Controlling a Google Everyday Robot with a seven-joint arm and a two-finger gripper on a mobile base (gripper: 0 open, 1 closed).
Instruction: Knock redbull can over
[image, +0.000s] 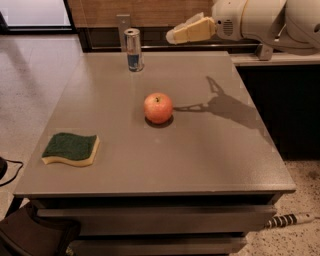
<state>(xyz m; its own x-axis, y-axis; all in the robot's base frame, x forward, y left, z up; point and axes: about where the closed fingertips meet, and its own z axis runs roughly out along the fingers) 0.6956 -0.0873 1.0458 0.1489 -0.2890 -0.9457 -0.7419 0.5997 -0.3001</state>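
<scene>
The gripper (171, 36), jaws wide open and holding nothing, hovers above the far edge of the counter (210, 150), just right of the can (133, 49), which stands upright there. An apple (158, 107) sits mid-counter and a sponge (70, 148) near left.

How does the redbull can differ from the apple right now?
The redbull can is slim, tall, silver and blue; the apple is round and red. The can stands upright near the table's far edge; the apple sits near its middle. The hand hovers closer to the can, to its right in the view, far from the apple. Both rest on the tabletop, untouched.
</scene>
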